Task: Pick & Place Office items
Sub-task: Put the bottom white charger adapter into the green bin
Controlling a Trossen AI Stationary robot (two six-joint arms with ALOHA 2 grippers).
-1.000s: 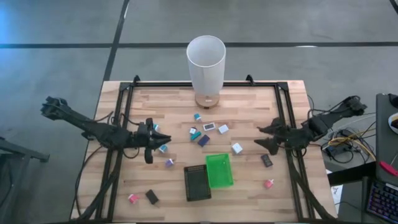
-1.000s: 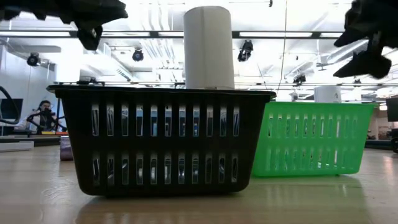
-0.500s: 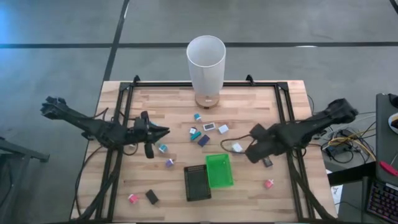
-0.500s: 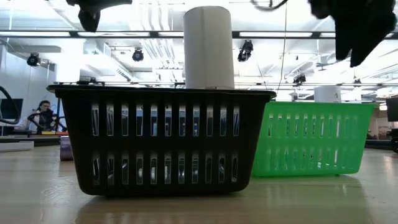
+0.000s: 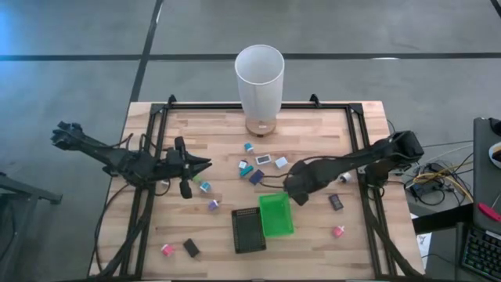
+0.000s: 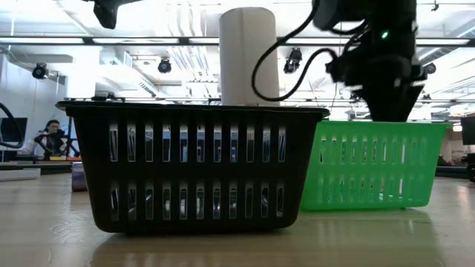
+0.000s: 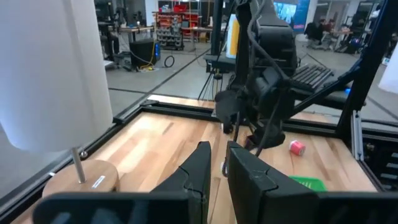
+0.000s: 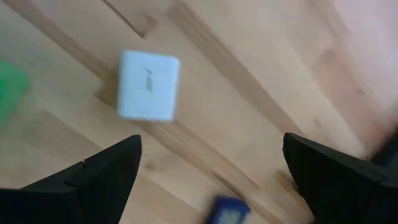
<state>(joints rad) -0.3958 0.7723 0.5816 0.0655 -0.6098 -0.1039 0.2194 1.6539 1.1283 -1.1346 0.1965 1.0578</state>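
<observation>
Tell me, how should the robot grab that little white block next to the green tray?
Probably from straight above, pinching the white block across two opposite flat sides. It lies flat on the wooden table, squarish, with bare wood all around it. The right gripper already hangs over it, fingers spread wide, so lowering and closing should do it.

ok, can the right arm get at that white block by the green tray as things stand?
Probably yes. The right claw is open and poised over the white block, which lies flat on bare wood just ahead of its fingertips. The green tray sits close beside it, but nothing covers the block.
</observation>
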